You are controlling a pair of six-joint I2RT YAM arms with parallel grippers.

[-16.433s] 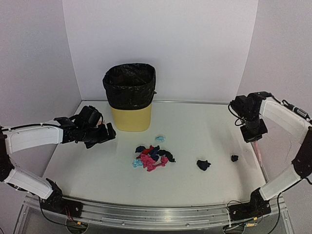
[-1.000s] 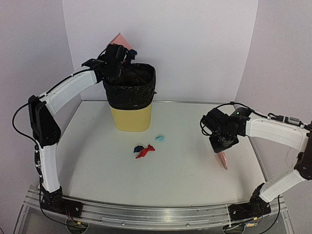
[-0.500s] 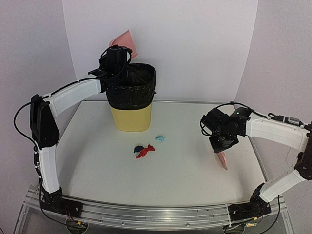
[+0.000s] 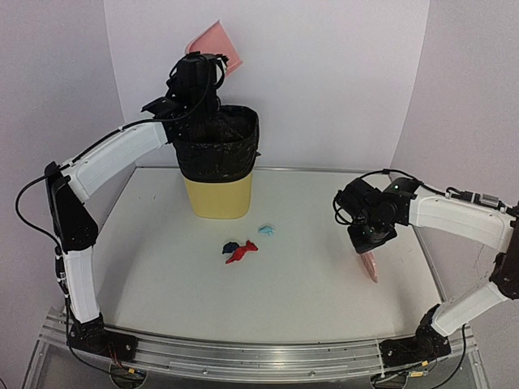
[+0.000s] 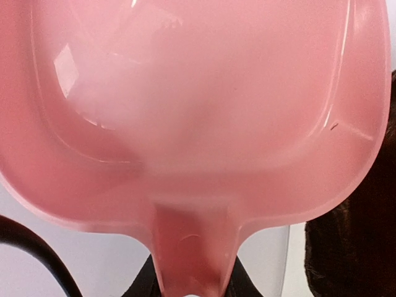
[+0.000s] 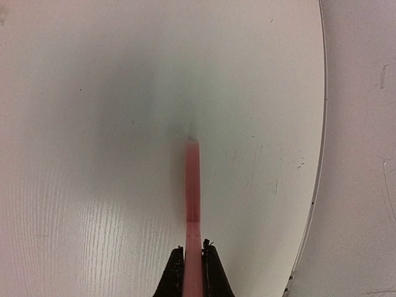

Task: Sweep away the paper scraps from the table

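Large flat white table (image 4: 162, 284), metal rail (image 4: 259, 354) along its front edge, well in front of the yellow plastic bin (image 4: 217, 194) with a black bag liner. Right gripper (image 4: 366, 241) hung over the table, right of the bin and nearer than it. Its jaws were pinched tight on the thin pink plastic brush (image 4: 371, 267). The brush pointed down, tip at or just above the tabletop, can't tell which. Three crumpled paper scraps lay on the table just in front of the bin: red wad (image 4: 242, 253) touching navy wad (image 4: 230, 247), light blue wad (image 4: 266, 230) apart from them and closest to the bin. Left gripper (image 4: 197, 73) was raised above the bin's back-left rim, closed on the handle of the pink plastic dustpan (image 4: 217, 39). The pan was tilted up, above and behind the bin.
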